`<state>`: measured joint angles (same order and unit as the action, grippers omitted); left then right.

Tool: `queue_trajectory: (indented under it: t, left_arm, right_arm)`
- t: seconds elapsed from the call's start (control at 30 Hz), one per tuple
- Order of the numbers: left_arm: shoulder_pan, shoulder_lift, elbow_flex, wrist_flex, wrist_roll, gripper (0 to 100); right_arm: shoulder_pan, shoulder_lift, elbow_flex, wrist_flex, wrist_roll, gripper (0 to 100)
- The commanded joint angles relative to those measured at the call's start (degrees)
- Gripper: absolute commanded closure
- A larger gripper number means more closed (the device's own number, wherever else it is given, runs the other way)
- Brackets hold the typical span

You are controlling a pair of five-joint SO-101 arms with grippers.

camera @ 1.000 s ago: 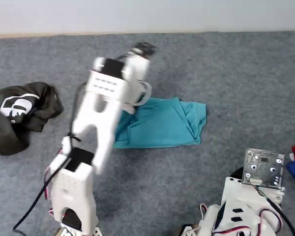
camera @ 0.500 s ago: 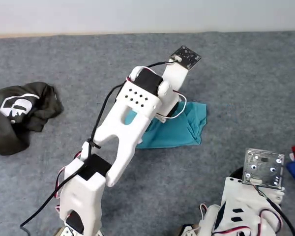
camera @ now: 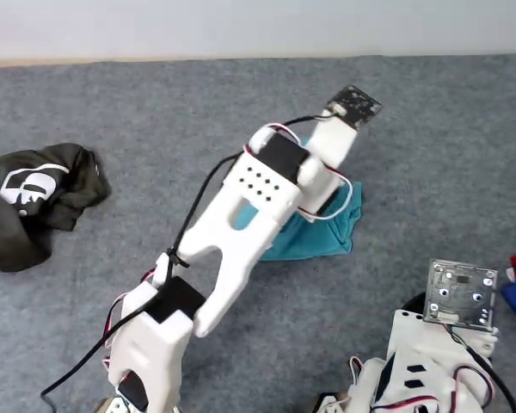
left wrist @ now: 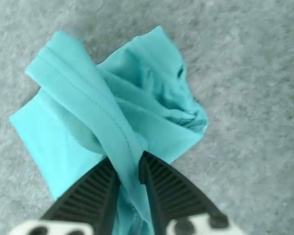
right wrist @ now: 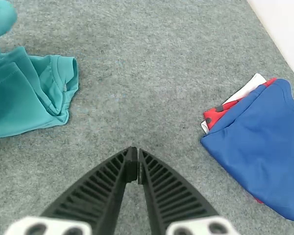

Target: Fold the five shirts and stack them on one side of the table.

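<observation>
Left end effector [left wrist: 129, 160] is pinching a stitched, hem-like ridge of the teal shirt [left wrist: 137, 98], jaws clenched on the cloth. The rest of the shirt is lying bunched on the grey tabletop [camera: 430, 129] under the left arm. Right end effector [right wrist: 137, 152] is sitting clenched on nothing, hanging over bare tabletop near the teal shirt. Blue shirt [right wrist: 255, 147] is lying folded on a red and white one [right wrist: 220, 110], well apart from the teal shirt; black shirt [camera: 34, 198] is lying crumpled, well apart from it on the opposite side. The fabric is looking light, limp and stretchy, so it is likely sagging and sliding when lifted. Gripping a seam or hem corner, as here, is looking safer than gripping mid-panel.
</observation>
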<state>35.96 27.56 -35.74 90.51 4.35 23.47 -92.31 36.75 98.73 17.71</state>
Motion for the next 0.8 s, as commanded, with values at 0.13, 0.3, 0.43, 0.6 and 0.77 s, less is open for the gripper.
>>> queue_trajectory:
  t: [0.13,0.3,0.43,0.6,0.77]
  left_arm:
    - [1.5,1.0,-2.7,-2.7,0.4,100]
    - [1.8,3.7,-4.2,-2.4,0.4,100]
    - [3.5,4.6,-6.3,-2.2,0.4,99]
    - [4.6,4.8,-8.6,-0.4,0.4,84]
    - [4.6,4.8,-12.9,2.0,0.1,79]
  right_arm:
    - [0.5,0.0,-0.7,0.0,-0.7,98.9]
    - [0.5,0.0,-0.7,0.0,-0.7,98.9]
    - [0.5,0.0,-0.7,0.0,-0.7,98.9]
    - [0.5,0.0,-0.7,0.0,-0.7,98.9]
    - [0.5,0.0,-0.7,0.0,-0.7,98.9]
